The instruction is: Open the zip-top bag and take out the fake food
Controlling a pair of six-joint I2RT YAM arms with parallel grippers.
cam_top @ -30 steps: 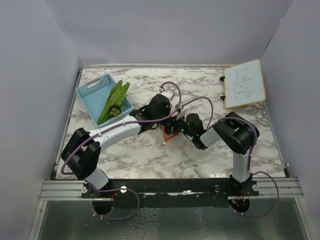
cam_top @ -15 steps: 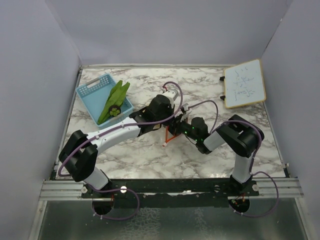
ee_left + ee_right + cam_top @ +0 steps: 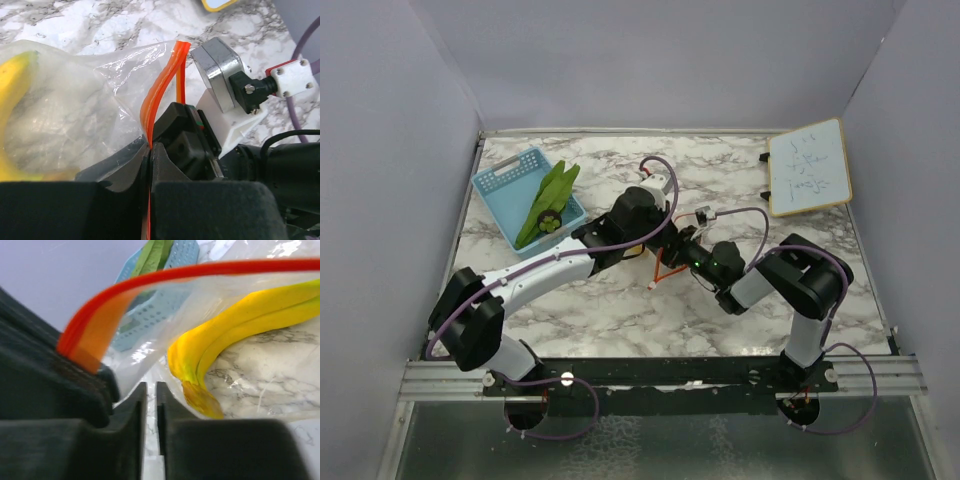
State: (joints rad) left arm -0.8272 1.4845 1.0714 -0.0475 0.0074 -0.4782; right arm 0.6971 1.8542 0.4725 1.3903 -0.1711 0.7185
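Observation:
The zip-top bag point(image 3: 658, 268) hangs between my two grippers at the table's middle, clear with an orange-red zip strip point(image 3: 161, 87). My left gripper point(image 3: 149, 150) is shut on that strip; in the top view its fingers sit just right of the right gripper's. My right gripper point(image 3: 151, 390) has its jaws almost together on the bag's clear film below the strip point(image 3: 175, 272). A yellow banana piece point(image 3: 240, 325) lies inside the bag and also shows in the left wrist view point(image 3: 15, 95). The green leafy piece point(image 3: 550, 195) and a small dark round piece point(image 3: 549, 222) lie in the basket.
The light-blue mesh basket point(image 3: 510, 178) stands at the back left and also shows in the right wrist view point(image 3: 150, 310). A small whiteboard point(image 3: 808, 167) leans at the back right. Grey walls close in the table on three sides.
My left gripper has pulled slightly back and left, and the right arm's elbow has shifted right. The left gripper keeps its hold, the right one has closed in on the bag, and the strip between them looks more stretched.

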